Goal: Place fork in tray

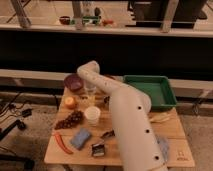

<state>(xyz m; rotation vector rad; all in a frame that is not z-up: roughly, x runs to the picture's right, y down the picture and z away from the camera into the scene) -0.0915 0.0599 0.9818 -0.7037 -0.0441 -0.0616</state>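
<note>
The gripper (90,93) hangs low over the left half of the counter (178,131), between the purple bowl (74,81) and the white cup (92,115). We cannot make out whether it is spread or clamped on anything. What we take for the fork (160,119) is a thin pale streak on the counter just right of the arm, in front of the green tray (150,92). We see 2 risks. The gripper is well apart from the fork, so swinging across could topple the cup. And a utensil lying flat may slip out of a shallow pinch.

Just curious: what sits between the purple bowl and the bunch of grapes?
An orange fruit, seen in the camera view. The gripper hangs just to its right.
</note>
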